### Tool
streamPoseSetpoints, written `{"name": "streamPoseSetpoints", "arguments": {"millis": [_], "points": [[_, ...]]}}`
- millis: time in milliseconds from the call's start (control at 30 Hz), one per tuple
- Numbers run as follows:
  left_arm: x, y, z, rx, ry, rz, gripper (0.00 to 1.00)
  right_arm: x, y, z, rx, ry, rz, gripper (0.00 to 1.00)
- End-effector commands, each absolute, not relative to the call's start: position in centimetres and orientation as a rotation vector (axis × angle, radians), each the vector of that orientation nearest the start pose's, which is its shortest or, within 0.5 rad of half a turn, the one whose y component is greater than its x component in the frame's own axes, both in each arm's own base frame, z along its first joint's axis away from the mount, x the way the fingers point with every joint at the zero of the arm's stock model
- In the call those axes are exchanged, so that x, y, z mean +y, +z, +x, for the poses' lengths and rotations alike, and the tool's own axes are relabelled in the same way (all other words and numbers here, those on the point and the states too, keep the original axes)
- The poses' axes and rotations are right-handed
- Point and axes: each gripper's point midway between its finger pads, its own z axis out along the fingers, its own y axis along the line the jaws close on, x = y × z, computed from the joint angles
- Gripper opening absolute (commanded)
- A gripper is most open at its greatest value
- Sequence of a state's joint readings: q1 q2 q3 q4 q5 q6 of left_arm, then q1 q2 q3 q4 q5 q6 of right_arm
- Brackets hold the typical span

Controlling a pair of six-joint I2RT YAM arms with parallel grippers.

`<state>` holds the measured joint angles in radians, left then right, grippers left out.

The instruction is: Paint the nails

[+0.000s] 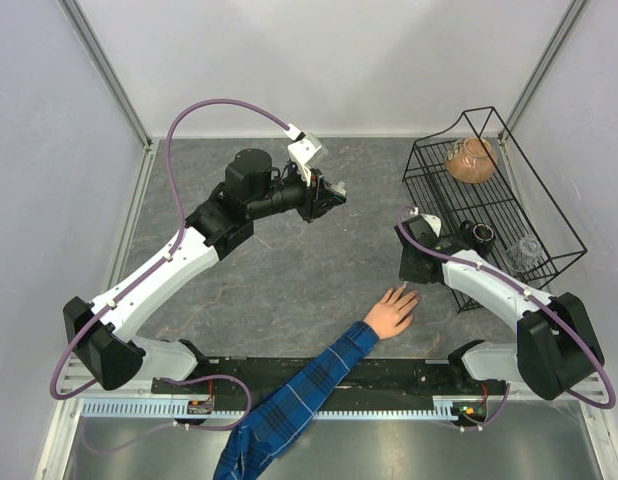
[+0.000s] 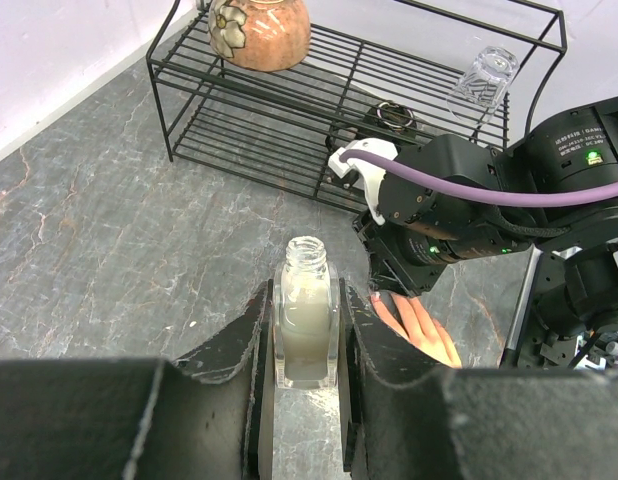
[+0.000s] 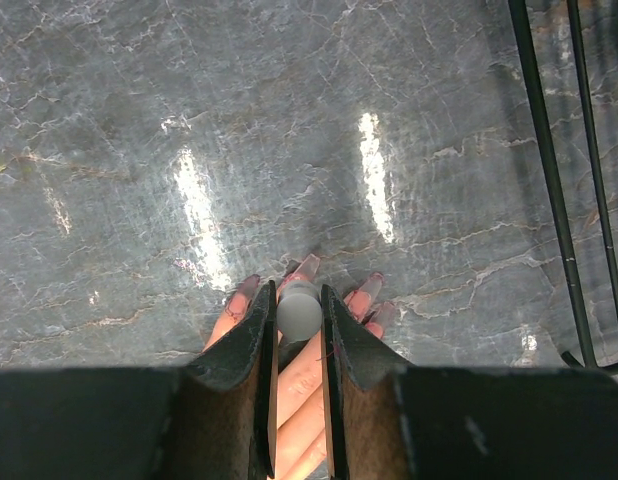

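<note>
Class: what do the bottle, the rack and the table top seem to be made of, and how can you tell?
Bottle: clear glossy glass, probably; pale liquid shows through its walls. Rack: thin black wire, likely coated metal, matte. Table top: grey veined stone or a stone-look laminate, polished; light glares off it.

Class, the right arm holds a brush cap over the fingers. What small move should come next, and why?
Probably lower the right gripper slightly toward the ring finger's nail: its jaws are shut on the brush cap just above the hand, while the left gripper holds the uncapped polish bottle aside.
</note>
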<state>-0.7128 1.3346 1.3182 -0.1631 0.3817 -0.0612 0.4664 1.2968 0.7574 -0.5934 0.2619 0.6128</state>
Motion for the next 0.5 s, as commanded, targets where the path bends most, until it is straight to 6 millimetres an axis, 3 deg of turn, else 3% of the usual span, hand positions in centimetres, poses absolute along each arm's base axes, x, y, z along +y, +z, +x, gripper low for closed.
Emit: {"name": "streamPoseSetpoints", "arguments": {"millis": [0, 467], "points": [[-32.73, 37.04, 28.63, 1.522, -0.846, 0.845, 0.02, 10.5, 5.81, 25.75, 2.595, 0.04, 0.263, 0.0], [-33.1, 36.8, 28.96, 1.528, -0.853, 0.849, 0.02, 10.27, 5.6, 25.57, 2.611, 0.035, 0.269, 0.0]]}}
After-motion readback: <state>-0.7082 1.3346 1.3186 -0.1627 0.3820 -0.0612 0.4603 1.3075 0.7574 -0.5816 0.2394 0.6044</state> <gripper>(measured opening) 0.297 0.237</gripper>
